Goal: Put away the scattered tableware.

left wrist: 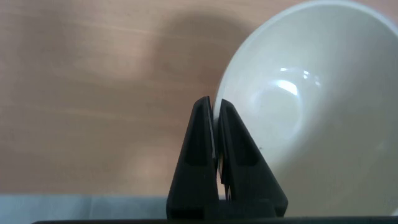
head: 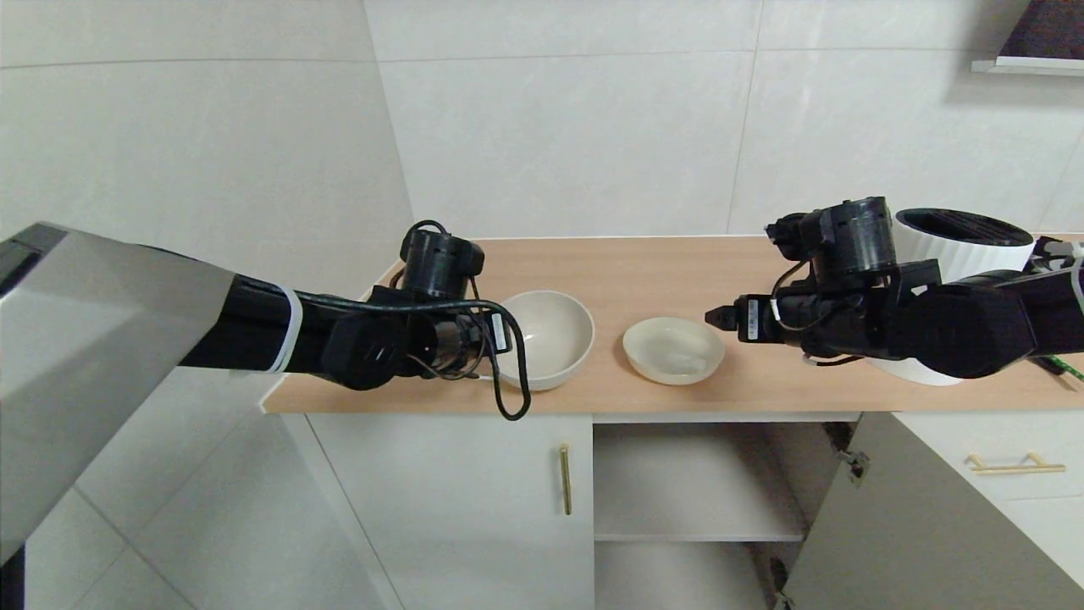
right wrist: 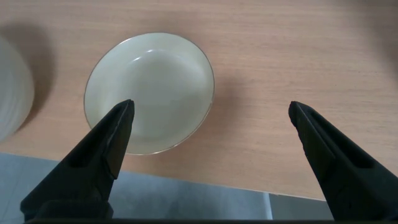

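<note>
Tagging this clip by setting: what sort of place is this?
Probably a home kitchen: a wooden counter against a tiled wall, cupboards beneath, a bowl and dish on top.

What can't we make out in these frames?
- Head view: white ribbed container, lower half hidden by the right arm.
- Head view: green item by the right arm, cut off, too small to identify.
- Left wrist view: large bowl, part cut off by the frame's edge.
</note>
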### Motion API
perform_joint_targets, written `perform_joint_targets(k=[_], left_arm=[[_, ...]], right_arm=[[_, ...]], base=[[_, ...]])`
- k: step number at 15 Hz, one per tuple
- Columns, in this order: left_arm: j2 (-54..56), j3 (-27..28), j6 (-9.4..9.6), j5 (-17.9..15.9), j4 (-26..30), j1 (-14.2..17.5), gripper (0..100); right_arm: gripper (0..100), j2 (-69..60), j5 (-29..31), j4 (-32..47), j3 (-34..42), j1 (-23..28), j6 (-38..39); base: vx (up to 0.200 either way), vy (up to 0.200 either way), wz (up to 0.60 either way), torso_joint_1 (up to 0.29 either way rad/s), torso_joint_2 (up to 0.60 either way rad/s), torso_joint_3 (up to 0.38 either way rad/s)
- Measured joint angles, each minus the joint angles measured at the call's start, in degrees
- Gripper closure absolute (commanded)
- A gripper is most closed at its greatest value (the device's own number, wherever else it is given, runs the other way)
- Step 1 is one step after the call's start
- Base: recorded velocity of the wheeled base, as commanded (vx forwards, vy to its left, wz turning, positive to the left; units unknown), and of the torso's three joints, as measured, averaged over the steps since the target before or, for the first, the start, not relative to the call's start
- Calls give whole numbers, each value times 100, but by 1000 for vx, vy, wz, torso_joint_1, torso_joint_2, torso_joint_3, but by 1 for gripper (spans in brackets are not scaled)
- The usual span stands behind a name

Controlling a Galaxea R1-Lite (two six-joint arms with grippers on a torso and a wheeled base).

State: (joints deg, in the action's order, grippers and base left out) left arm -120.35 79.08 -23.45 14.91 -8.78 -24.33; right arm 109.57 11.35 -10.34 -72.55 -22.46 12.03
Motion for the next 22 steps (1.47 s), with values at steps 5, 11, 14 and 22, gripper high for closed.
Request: perform_joint_targets(k=[5,11,14,22], left_arm=[[535,-494,-7,-57,-2,-26,100],[1269,-1271,35,-418,-483,-162,100],[1363,-1320,28,-413,-492,-190,100],[1481,-1343,11,-413,-488,-195,100]], right_arm=[[0,372,224,18,-278,0,34],[0,1237,578,-50,-684,7,91],[100,1482,580,-173,-747,7,162],[100,1417,496,-160,-711,5,447]], base=[[0,0,0,0,0,0],[0,0,0,0,0,0],[0,0,0,0,0,0],[0,0,0,0,0,0]])
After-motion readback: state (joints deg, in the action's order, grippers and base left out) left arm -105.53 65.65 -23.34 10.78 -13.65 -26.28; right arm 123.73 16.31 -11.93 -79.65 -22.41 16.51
